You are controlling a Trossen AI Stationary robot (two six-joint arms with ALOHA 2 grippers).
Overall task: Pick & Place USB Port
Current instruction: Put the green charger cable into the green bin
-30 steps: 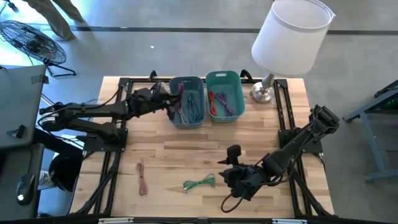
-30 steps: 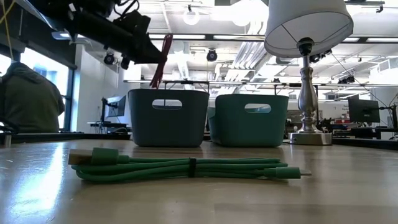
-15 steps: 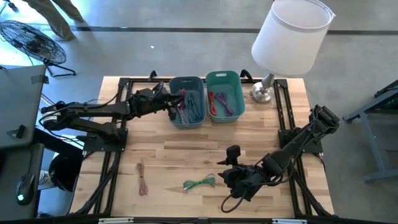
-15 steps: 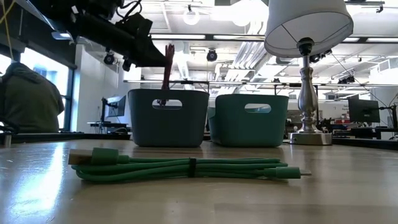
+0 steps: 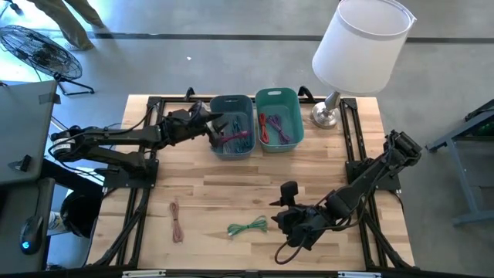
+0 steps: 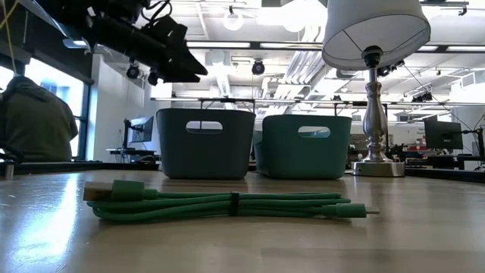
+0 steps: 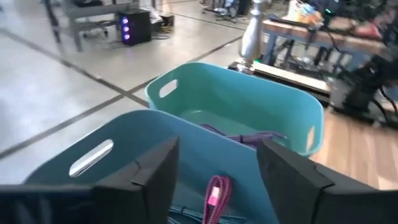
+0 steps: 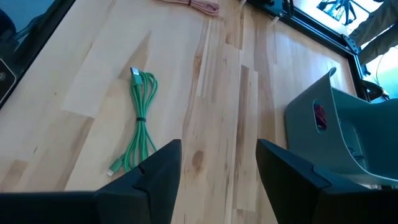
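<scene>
A magenta USB cable lies in the blue-grey bin at the table's far side, on other cables; its plug shows below my left gripper. That gripper hovers open over the bin's left rim and touches nothing. A green USB cable, bundled with a tie, lies flat on the table near the front. My right gripper waits open just right of it, above the table. A salmon cable lies at the front left.
A teal bin with red and purple cables stands right of the blue-grey one. A lamp stands at the far right corner. Bare wood lies between the bins and the green cable. A person is beyond the table.
My left gripper has opened over the blue-grey bin and let go of the magenta cable. The cable hung upright from the fingers, slid down, and now lies inside the bin.
</scene>
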